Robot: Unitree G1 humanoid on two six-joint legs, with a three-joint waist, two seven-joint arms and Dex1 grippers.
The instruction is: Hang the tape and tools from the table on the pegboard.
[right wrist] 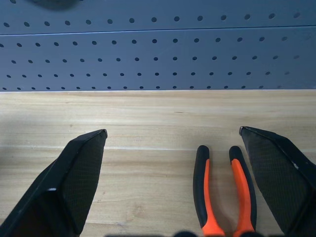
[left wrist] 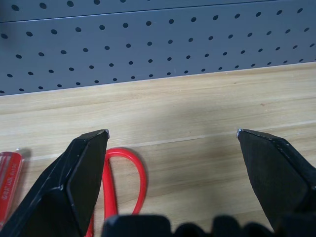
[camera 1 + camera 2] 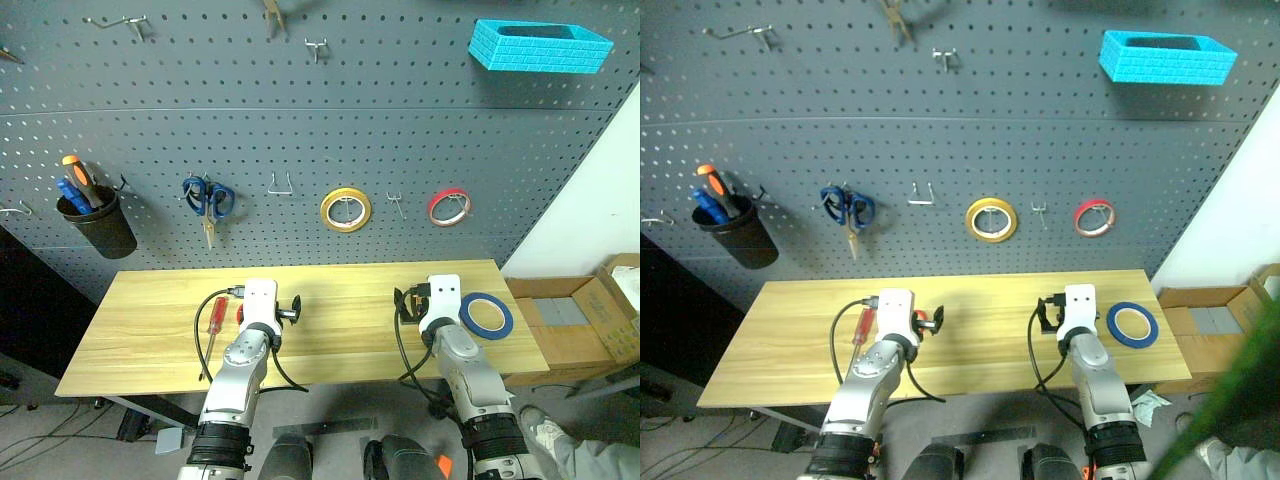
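Under my wide-open, empty left fingers [image 2: 173,133] lie red-handled scissors [image 2: 126,177]; under my equally spread right fingers [image 1: 173,131], orange-and-black pliers [image 1: 224,192]. Closing carelessly could skid either along the light wooden surface [image 3: 150,330]. Beside them sits the flat blue tape ring [image 3: 487,314]; beyond, the dark grey pegboard [image 3: 300,110].

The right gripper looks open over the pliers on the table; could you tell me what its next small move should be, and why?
Probably shift the right gripper a little to the right, then lower it onto the pliers and close. Its jaws stand wide open and empty, and the orange-and-black handles lie on the table between its fingers, nearer one finger.
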